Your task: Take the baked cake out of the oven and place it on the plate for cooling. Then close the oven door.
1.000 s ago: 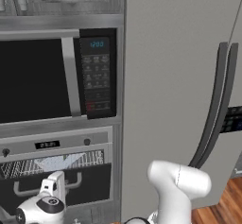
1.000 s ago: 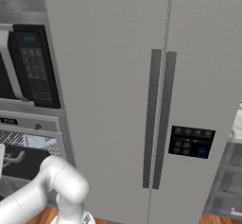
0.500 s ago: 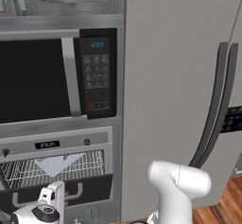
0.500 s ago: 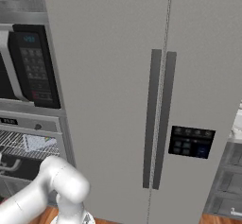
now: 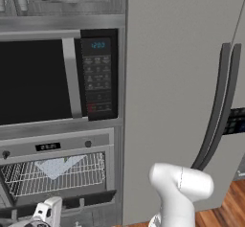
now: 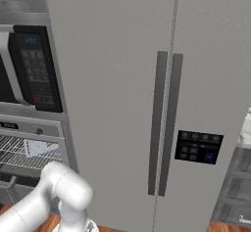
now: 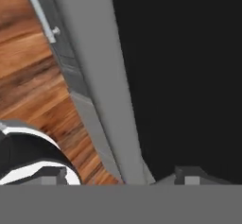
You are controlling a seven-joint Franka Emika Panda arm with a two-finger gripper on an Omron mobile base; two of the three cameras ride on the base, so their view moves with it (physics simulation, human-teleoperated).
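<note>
Oven (image 5: 57,173) sits low in the left base view, under the microwave (image 5: 57,80), with its cavity open and the wire racks (image 5: 52,175) bare to the eye; a pale patch lies at the back behind them. Its door (image 5: 62,202) hangs down in front of the cavity, seen nearly edge-on as a dark strip along the bottom of the opening. The hand view adds what the base views lack: the door's dark glass (image 7: 179,76) spreads across the right side directly ahead of the hand, its grey steel frame (image 7: 101,90) running as a slanting band just left of the hand's centre line. Left of that band lies wooden floor (image 7: 33,72), and a narrow steel drawer front with a small handle (image 7: 45,17) shows at the far upper left.

The hand (image 7: 121,176) hovers over the door's edge with its two dark tips set wide apart, one on each side of the steel frame, nothing between them gripped. In the left base view the white wrist (image 5: 45,214) shows at the bottom edge, just in front of the door.

The right base view gives the oven's right part (image 6: 29,150) at far left, with the tall grey fridge (image 6: 162,104) and its paired dark handles beside it.
</note>
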